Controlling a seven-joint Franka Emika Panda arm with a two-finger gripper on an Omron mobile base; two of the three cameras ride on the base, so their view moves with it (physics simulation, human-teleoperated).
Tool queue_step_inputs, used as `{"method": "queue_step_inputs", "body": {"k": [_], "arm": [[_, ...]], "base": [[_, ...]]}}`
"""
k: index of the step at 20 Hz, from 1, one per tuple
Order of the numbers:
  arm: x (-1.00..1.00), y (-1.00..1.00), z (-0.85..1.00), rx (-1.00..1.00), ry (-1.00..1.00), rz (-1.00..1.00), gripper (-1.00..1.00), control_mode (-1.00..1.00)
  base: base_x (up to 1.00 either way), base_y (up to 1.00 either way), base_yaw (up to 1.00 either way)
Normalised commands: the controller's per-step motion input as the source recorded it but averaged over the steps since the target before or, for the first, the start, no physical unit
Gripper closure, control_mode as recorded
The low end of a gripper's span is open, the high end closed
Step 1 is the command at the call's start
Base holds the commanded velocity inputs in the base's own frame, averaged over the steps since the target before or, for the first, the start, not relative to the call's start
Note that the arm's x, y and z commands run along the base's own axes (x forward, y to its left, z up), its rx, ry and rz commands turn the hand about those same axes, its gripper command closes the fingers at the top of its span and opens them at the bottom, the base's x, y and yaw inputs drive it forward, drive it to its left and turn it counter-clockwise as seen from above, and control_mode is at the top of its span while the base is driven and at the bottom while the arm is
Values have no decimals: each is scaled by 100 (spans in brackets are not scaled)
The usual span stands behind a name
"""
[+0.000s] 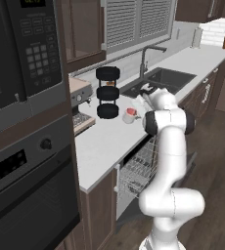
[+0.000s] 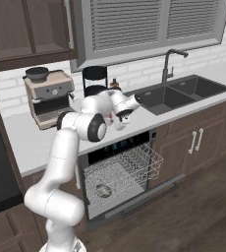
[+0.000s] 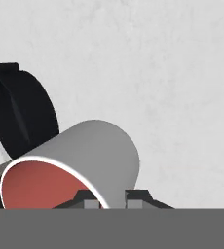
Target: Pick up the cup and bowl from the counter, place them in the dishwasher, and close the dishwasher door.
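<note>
A white robot arm rises from the kitchen floor, bends at its dark elbow and reaches forward and down over the counter (image 2: 31, 142), its gripper (image 3: 113, 198) set low over the cup (image 3: 80, 165). In the hand view the two dark fingertips stand either side of the cup's rim and wall, close against it; whether they actually clamp it cannot be told. The cup, red inside and pale grey outside in that view, sits on the pale counter near its front edge, just beside the base of the black three-tier rack (image 1: 107, 93). Below the counter edge the dishwasher (image 2: 122, 174) is open, its white wire rack pulled out and the dishwasher door (image 2: 144, 197) dropped down. Farther along lie the sink (image 2: 183, 93) and faucet (image 2: 169, 61).
</note>
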Motion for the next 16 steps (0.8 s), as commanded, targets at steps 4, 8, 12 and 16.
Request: {"method": "queue_step_inputs", "body": {"k": [4, 8, 12, 16], "arm": [[-100, 1, 0, 0, -16, 0, 100, -100], [-100, -6, 0, 0, -12, 2, 100, -100], [-100, -22, 0, 0, -7, 5, 100, -100], [-100, -43, 0, 1, 0, 4, 100, -100]], "base": [[0, 0, 0], [0, 0, 0], [0, 0, 0], [0, 0, 0]]}}
